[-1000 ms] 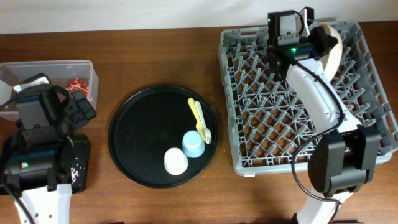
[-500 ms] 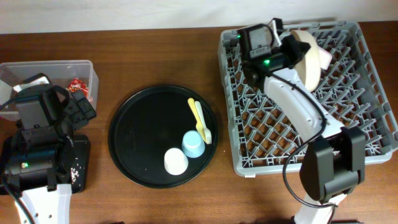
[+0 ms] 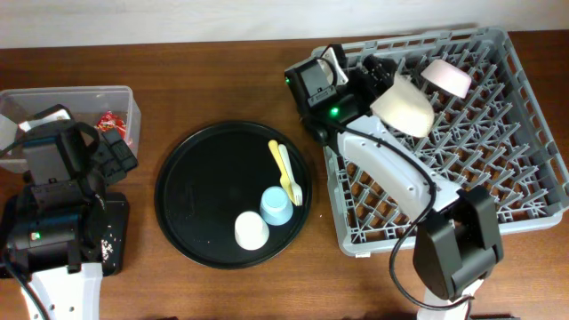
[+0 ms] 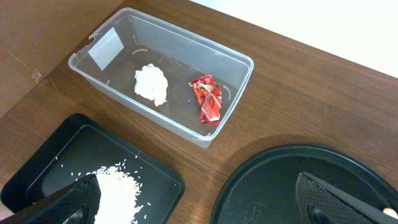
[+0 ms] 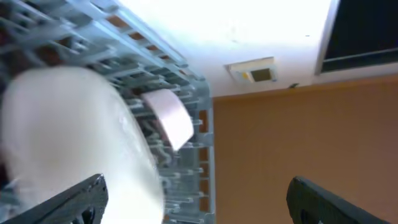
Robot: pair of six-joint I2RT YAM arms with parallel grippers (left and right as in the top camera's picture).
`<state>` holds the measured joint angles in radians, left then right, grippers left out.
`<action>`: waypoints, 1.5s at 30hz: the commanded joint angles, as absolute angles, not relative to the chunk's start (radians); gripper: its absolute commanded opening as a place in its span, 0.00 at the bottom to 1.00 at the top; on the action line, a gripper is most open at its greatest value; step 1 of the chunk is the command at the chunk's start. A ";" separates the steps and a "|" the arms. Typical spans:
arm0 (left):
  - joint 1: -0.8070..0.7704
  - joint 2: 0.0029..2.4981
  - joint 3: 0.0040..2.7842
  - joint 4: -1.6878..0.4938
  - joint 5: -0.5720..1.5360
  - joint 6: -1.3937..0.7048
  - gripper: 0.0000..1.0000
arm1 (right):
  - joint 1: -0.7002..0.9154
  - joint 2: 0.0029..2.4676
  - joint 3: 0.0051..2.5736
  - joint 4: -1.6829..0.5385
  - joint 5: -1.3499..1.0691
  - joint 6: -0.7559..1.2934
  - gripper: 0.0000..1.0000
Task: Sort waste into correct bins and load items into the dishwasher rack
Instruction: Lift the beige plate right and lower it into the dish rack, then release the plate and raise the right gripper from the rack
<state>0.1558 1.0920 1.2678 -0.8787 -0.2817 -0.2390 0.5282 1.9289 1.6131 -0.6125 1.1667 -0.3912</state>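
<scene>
— While your right gripper (image 3: pixel 369 73) is hanging over the upper left corner of the dishwasher rack (image 3: pixel 498 160), its jaws are standing wide apart and gripping nothing. The cream bowl-plate (image 3: pixel 404 107) is leaning among the pegs just beside it, and the pink bowl (image 3: pixel 446 78) is sitting a little further right

— So which way am I heading for the cutlery?

— You are looking down and to the left in the overhead frame. The fork (image 3: pixel 290 178) and spoon (image 3: pixel 278 158) are lying side by side on the right half of the round black tray (image 3: pixel 204 196). Their long axes are running from upper left to lower right, close to vertical in the frame, so I am judging that you are going to need the jaws turned across that line

— And the left gripper?

— Your left gripper (image 4: pixel 199 200) is hovering wide open and empty at the far left, beside the clear box (image 4: pixel 236 68) and the black bin tray (image 4: pixel 37 168), so the right arm is sitting nearer the cutlery. The blue cup (image 3: pixel 276 206) and white cup (image 3: pixel 252 230) are waiting just below the fork
</scene>
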 commanded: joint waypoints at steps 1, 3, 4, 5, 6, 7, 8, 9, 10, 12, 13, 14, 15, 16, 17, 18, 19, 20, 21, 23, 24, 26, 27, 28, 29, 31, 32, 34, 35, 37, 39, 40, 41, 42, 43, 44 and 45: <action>0.161 1.087 1.271 -0.878 -0.292 -0.241 0.99 | 0.592 1.853 1.612 -0.652 1.000 -0.254 0.99; 0.161 1.087 1.271 -0.877 -0.292 -0.241 1.00 | 0.603 1.803 1.624 -0.705 0.884 -0.161 1.00; 0.161 1.087 1.271 -0.878 -0.292 -0.241 1.00 | 0.599 1.773 1.626 -0.735 0.839 -0.104 1.00; 0.161 1.087 1.271 -0.877 -0.292 -0.241 0.99 | 0.590 1.746 1.629 -0.764 0.797 -0.059 0.99; 0.161 1.087 1.271 -0.877 -0.292 -0.241 0.99 | 0.573 1.708 1.629 -0.802 0.718 -0.008 0.95; 0.161 1.087 1.271 -0.878 -0.292 -0.241 0.99 | 0.560 1.686 1.629 -0.827 0.668 0.018 0.89; 0.161 1.087 1.271 -0.878 -0.292 -0.241 0.99 | 0.537 1.649 1.629 -0.861 0.592 0.053 0.83; 0.161 1.087 1.271 -0.877 -0.292 -0.241 0.99 | 0.504 1.605 1.629 -0.895 0.514 0.087 0.81; 0.161 1.087 1.271 -0.877 -0.292 -0.241 0.99 | 0.463 1.559 1.629 -0.927 0.438 0.119 0.81; 0.161 1.087 1.271 -0.878 -0.292 -0.241 0.99 | 0.383 1.485 1.629 -0.975 0.310 0.140 0.77; 0.161 1.087 1.271 -0.877 -0.292 -0.241 1.00 | 0.303 1.426 1.629 -1.042 0.170 0.140 0.75; 0.161 1.087 1.271 -0.878 -0.292 -0.241 0.99 | 0.267 1.402 1.629 -1.083 0.102 0.140 0.72; 0.161 1.087 1.271 -0.878 -0.292 -0.241 0.99 | 0.233 1.384 1.629 -1.131 0.076 0.142 0.69; 0.161 1.087 1.271 -0.878 -0.292 -0.241 0.99 | 0.195 1.370 1.629 -1.180 0.095 0.156 0.69; 0.161 1.087 1.271 -0.878 -0.292 -0.241 0.99 | 0.131 1.362 1.629 -1.235 0.137 0.160 0.69; 0.161 1.087 1.271 -0.878 -0.292 -0.241 0.99 | 0.067 1.364 1.629 -1.258 0.142 0.160 0.69; 0.161 1.087 1.271 -0.878 -0.292 -0.241 0.99 | -0.012 1.373 1.629 -1.280 0.142 0.167 0.69; 0.161 1.087 1.271 -0.877 -0.292 -0.241 0.99 | -0.077 1.384 1.629 -1.292 0.143 0.175 0.69; 0.161 1.087 1.271 -0.878 -0.292 -0.241 0.99 | -0.136 1.396 1.628 -1.297 0.142 0.196 0.69; 0.161 1.087 1.271 -0.878 -0.292 -0.241 0.99 | -0.299 1.444 1.628 -1.282 0.136 0.267 0.70; 0.161 1.087 1.271 -0.877 -0.292 -0.241 0.99 | -0.361 1.470 1.628 -1.265 0.123 0.271 0.70; 0.161 1.087 1.271 -0.878 -0.292 -0.241 1.00 | -0.487 1.549 1.628 -1.211 0.101 0.271 0.69; 0.161 1.087 1.271 -0.877 -0.292 -0.241 0.99 | -0.536 1.603 1.628 -1.170 0.084 0.271 0.62; 0.161 1.087 1.271 -0.878 -0.292 -0.241 0.99 | -0.568 1.652 1.628 -1.138 0.079 0.271 0.59; 0.161 1.087 1.271 -0.877 -0.292 -0.241 0.99 | -0.591 1.688 1.628 -1.116 0.079 0.271 0.59; 0.161 1.087 1.271 -0.877 -0.292 -0.241 0.99 | -0.641 1.765 1.628 -1.064 0.078 0.273 0.60; 0.161 1.087 1.271 -0.877 -0.292 -0.241 0.99 | -0.657 1.789 1.628 -1.040 0.078 0.280 0.60; 0.161 1.087 1.271 -0.877 -0.292 -0.241 0.99 | -0.690 1.835 1.628 -0.971 0.078 0.279 0.60; 0.161 1.087 1.271 -0.878 -0.292 -0.241 0.99 | -0.705 1.848 1.628 -0.932 0.079 0.278 0.59; 0.161 1.087 1.271 -0.877 -0.292 -0.241 0.99 | -0.728 1.848 1.628 -0.877 0.078 0.279 0.59; 0.161 1.087 1.271 -0.877 -0.292 -0.241 0.99 | -0.741 1.853 1.628 -0.845 0.078 0.279 0.59; 0.161 1.087 1.271 -0.878 -0.292 -0.241 0.99 | -0.748 1.861 1.628 -0.832 0.079 0.278 0.61; 0.161 1.087 1.271 -0.878 -0.292 -0.241 0.99 | -0.759 1.876 1.628 -0.824 0.082 0.275 0.65; 0.161 1.087 1.271 -0.878 -0.292 -0.241 0.99 | -0.768 1.895 1.628 -0.823 0.081 0.270 0.65; 0.161 1.087 1.271 -0.878 -0.292 -0.241 0.99 | -0.775 1.918 1.628 -0.827 0.079 0.270 0.64; 0.161 1.087 1.271 -0.878 -0.292 -0.241 0.99 | -0.786 1.940 1.628 -0.831 0.078 0.271 0.64; 0.161 1.087 1.271 -0.877 -0.292 -0.241 0.99 | -0.794 1.954 1.628 -0.834 0.078 0.271 0.64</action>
<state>0.1558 1.0920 1.2682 -0.8787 -0.2817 -0.2390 -0.7723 1.9091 1.6196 -0.8284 0.0837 0.2661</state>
